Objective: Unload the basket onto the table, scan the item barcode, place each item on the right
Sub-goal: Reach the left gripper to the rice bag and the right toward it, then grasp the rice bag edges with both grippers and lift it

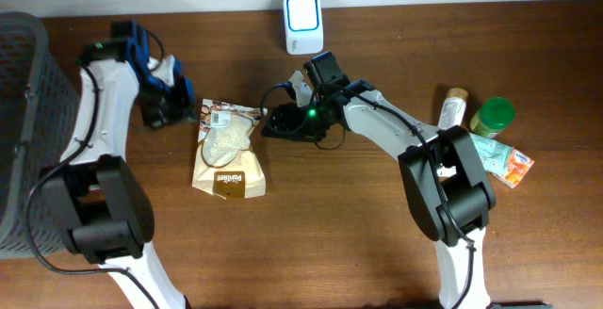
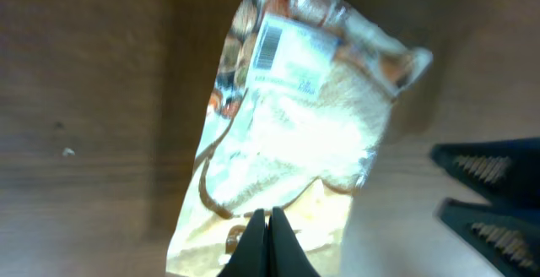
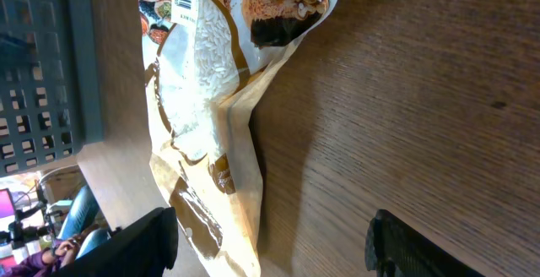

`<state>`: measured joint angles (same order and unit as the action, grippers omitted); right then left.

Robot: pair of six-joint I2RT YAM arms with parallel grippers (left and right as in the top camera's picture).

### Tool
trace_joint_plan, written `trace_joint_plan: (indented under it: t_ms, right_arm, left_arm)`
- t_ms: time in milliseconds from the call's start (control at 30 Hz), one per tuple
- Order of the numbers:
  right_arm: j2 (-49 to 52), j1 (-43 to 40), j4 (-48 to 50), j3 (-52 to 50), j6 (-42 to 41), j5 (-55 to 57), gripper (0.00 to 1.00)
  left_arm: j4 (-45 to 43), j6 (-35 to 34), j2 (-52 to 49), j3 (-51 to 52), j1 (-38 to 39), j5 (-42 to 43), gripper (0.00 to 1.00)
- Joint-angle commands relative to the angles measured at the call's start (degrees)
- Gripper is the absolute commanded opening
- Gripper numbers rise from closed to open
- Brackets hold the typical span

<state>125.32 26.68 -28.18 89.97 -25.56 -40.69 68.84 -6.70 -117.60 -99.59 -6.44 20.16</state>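
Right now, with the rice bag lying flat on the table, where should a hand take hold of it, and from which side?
Likely the thin side edge of the rice bag facing the open right hand, below the barcode label, coming low from the right. The middle bulges, but that edge folds up off the table, and the label is left uncovered.

Tan rice pouch (image 1: 228, 147) flat, white barcode label (image 1: 222, 116) face-up.

Dark mesh basket (image 1: 24, 111) far left; on wooden table (image 1: 330, 243), right side: slim bottle (image 1: 453, 108), green-lidded jar (image 1: 493, 116), orange-teal packet (image 1: 504, 161).
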Motion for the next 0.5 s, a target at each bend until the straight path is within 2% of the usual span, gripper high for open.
trace_joint_plan:
  t_ms: [0,333,467]
  right_arm:
    - [0.7,0.0,0.2,-0.1,-0.3,-0.9,0.69]
    - [0.7,0.0,0.5,-0.1,-0.3,-1.1,0.69]
    - [0.7,0.0,0.6,-0.1,-0.3,-1.1,0.69]
  left_arm:
    - [-5.4,5.1,-0.2,7.4,0.2,3.1,0.00]
    - [-20.0,6.3,-0.5,16.7,2.2,-0.3,0.00]
    - [-23.4,1.6,-0.5,19.5,2.2,-6.2,0.00]
